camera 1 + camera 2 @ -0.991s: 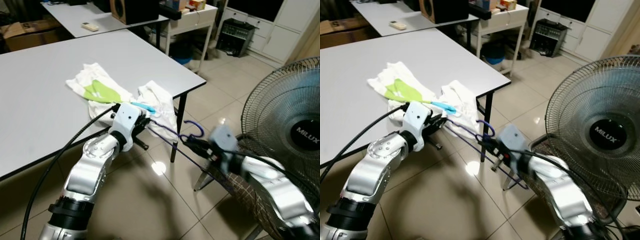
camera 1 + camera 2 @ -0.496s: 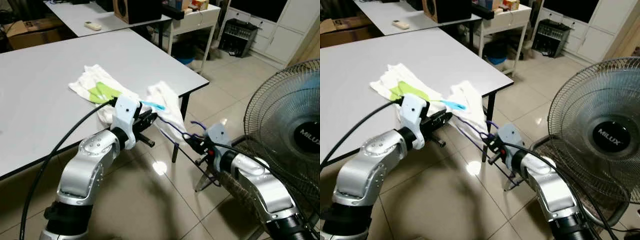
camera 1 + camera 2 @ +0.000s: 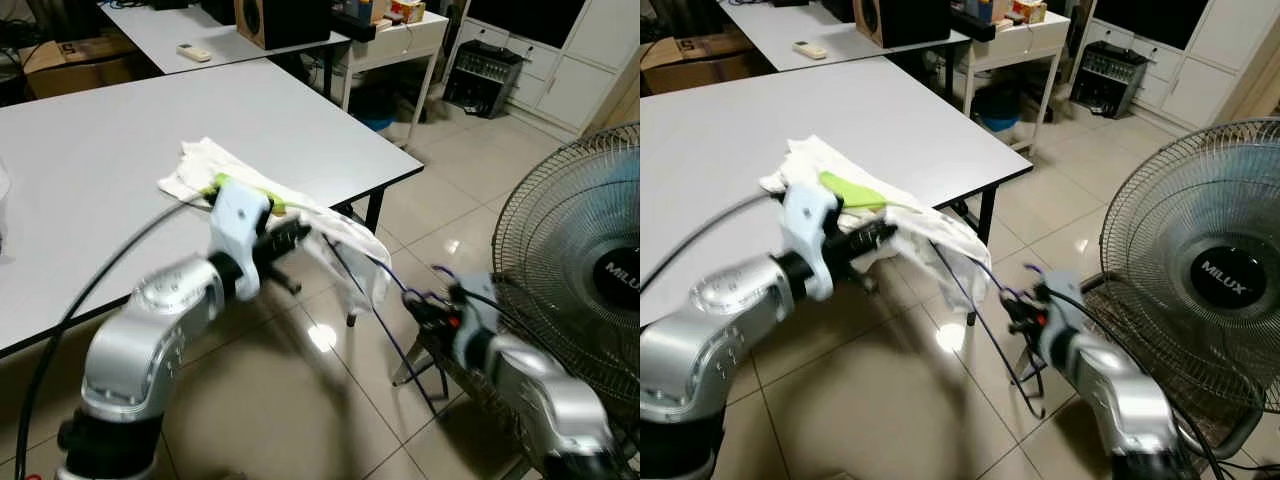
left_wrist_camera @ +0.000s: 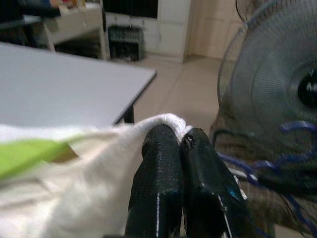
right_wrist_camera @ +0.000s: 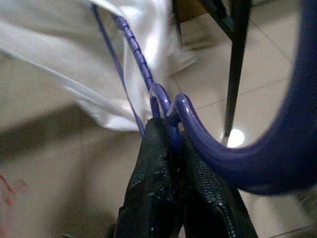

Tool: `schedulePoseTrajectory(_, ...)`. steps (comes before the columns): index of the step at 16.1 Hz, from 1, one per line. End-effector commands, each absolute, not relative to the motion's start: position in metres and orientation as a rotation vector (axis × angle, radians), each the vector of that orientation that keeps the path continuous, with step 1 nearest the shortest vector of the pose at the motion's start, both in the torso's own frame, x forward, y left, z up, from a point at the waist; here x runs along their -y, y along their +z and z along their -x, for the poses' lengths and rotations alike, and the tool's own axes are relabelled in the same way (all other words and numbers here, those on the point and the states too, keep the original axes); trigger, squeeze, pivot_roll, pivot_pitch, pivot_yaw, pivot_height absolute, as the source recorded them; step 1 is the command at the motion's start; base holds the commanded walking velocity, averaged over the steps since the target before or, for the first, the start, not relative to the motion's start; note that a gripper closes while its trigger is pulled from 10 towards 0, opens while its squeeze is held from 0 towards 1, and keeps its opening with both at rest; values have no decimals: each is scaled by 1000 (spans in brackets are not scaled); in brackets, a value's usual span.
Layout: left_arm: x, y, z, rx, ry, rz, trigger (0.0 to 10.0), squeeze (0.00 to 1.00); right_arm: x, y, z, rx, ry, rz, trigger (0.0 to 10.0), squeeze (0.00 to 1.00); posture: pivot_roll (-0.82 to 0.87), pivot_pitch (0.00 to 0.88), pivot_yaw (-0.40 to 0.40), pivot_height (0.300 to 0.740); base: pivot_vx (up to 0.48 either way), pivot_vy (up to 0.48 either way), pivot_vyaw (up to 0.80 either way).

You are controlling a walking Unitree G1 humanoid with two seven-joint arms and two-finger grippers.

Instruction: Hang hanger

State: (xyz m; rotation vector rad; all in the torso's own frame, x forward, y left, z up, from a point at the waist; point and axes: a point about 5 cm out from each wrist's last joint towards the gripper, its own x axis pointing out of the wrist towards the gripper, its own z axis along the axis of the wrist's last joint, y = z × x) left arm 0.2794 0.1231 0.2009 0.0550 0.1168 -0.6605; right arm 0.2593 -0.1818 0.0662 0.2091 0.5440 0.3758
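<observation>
A white shirt [image 3: 352, 247] with a green print lies bunched at the table's near edge and droops over it. My left gripper [image 3: 300, 235] is shut on a fold of the shirt [image 4: 74, 198], its fingertips [image 4: 163, 144] pressed together on the cloth. A thin purple hanger [image 3: 980, 320] runs from under the hanging shirt down toward the floor. My right gripper [image 3: 432, 305], off the table corner above the tiles, is shut on the hanger's neck [image 5: 166, 106] just below its hook [image 5: 223, 153]. The hanger's far end is hidden by the cloth.
The grey table [image 3: 100, 150] stands to the left, with its black leg [image 5: 237, 59] close to the hanger. A large standing fan [image 3: 590, 260] is right beside my right arm. A second table with a remote [image 3: 194, 53] and a speaker stands behind. Tiled floor [image 3: 300, 400] lies below.
The shirt has been drawn toward the table corner and now hangs further over the edge and over the hanger. My right gripper has moved right, away from the table, with the hanger.
</observation>
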Motion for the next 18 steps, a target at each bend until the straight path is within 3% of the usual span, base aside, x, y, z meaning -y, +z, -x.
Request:
schedulePoseTrajectory(1,-121,212,-279,-69,-672,-43,0,0,192,73,-258,-516,326,-262,10000,0,-126,0,-29,740,0,0,0)
schedulePoseTrajectory(3,-116,214,-281,-63,-685,-36,0,0,197,83,-250,-484,329,-411,10000,0,-131,0,-22,740,0,0,0)
schedulePoseTrajectory(5,-106,214,-282,-56,-720,-29,0,0,199,84,-240,-521,376,-411,10000,0,-139,0,-15,740,0,0,0)
schedulePoseTrajectory(6,-96,219,-281,-35,-770,-15,0,0,203,79,-230,-584,383,-324,10000,0,-139,0,-15,740,0,0,0)
schedulePoseTrajectory(7,-86,226,-279,-2,-833,-5,0,0,208,74,-222,-642,388,-101,10000,0,-149,0,5,740,0,0,0)
schedulePoseTrajectory(9,-77,234,-272,34,-920,30,0,0,207,84,-217,-617,394,-75,10000,0,-158,0,19,740,0,0,0)
schedulePoseTrajectory(11,-75,231,-262,-7,-999,60,0,0,214,83,-201,-707,463,112,10000,0,-167,0,32,740,0,0,0)
schedulePoseTrajectory(14,-73,223,-259,-67,-1018,43,0,0,232,70,-180,-839,445,124,10000,0,-171,0,28,740,0,0,0)
schedulePoseTrajectory(18,-71,229,-256,-54,-1024,51,0,0,234,65,-164,-928,554,134,10000,0,-165,0,12,740,0,0,0)
